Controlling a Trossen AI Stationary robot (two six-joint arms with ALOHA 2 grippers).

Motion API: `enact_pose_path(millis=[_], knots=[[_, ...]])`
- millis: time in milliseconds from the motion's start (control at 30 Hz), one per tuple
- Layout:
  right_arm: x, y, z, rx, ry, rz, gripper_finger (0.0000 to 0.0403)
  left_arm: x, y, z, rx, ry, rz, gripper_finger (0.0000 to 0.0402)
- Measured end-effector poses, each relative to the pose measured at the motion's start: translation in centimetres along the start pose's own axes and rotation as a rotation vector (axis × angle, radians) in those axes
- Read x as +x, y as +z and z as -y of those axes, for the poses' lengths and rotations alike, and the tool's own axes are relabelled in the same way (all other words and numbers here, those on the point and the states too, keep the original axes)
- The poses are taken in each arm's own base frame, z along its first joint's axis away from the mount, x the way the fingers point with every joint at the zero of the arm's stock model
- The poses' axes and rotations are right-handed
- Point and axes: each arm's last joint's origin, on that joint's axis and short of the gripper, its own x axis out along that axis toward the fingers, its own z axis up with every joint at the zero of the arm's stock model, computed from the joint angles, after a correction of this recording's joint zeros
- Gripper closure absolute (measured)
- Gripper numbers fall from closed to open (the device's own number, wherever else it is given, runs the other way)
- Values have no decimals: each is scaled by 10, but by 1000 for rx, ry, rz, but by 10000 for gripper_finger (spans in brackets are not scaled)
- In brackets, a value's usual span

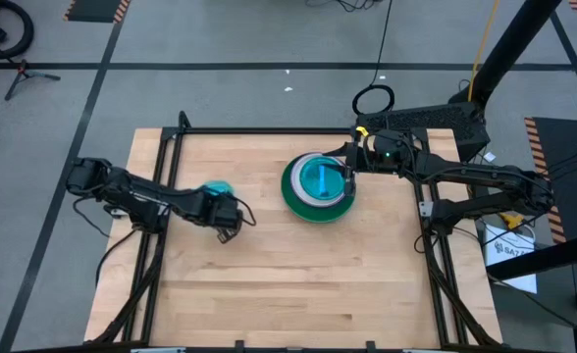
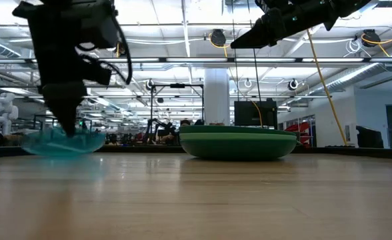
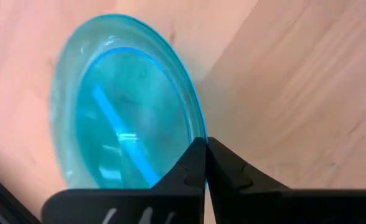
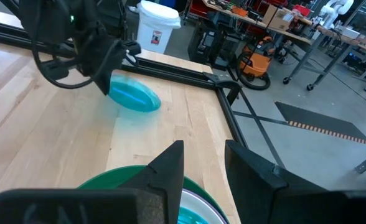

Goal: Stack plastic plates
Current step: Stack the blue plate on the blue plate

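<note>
A small translucent blue plate [image 1: 215,188] hangs at the table's left, close over the wood, with my left gripper [image 3: 205,163] shut on its rim; the low view shows it [image 2: 63,142] under the gripper [image 2: 66,127]. Right of the middle a stack [image 1: 318,186] rests on the table by its large green bottom plate [image 2: 236,145], with a white rim and another blue plate [image 1: 320,178] on top. My right gripper [image 4: 205,171] hovers open above the stack's right side, holding nothing. My left gripper pinches the blue plate's rim [image 3: 195,134] between its two fingertips, one on the upper face and one on the underside. The fingers come steeply from above. The plate juts out sideways from them, tilted, and looks lifted just off the wood [image 4: 133,96].
Black frame rails [image 1: 269,130] run round the tabletop, and one corner of them [image 4: 223,84] lies near the blue plate. Bare wood [image 1: 288,284] fills the near half of the table. A white bin [image 4: 155,25] stands on the floor beyond the table.
</note>
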Motion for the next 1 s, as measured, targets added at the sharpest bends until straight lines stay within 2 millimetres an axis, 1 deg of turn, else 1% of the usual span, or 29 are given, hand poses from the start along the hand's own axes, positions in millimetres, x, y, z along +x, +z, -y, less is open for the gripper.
enact_pose_path(millis=[167,333,500,600,733,867,1000], knots=[[0,0,0,-2,0,0,291,-14,15,3,190,41,113,395],[0,0,0,-2,0,0,291,-27,30,7,394,120,245,395],[0,0,0,-2,0,0,291,-34,46,17,630,113,404,396],[0,0,0,-2,0,0,291,-33,56,25,775,132,487,396],[0,0,0,-2,0,0,291,-26,71,32,913,156,565,396],[0,0,0,-2,0,0,291,-13,85,33,1046,102,599,396],[0,0,0,-2,-1,0,291,-3,97,31,1115,75,634,396]])
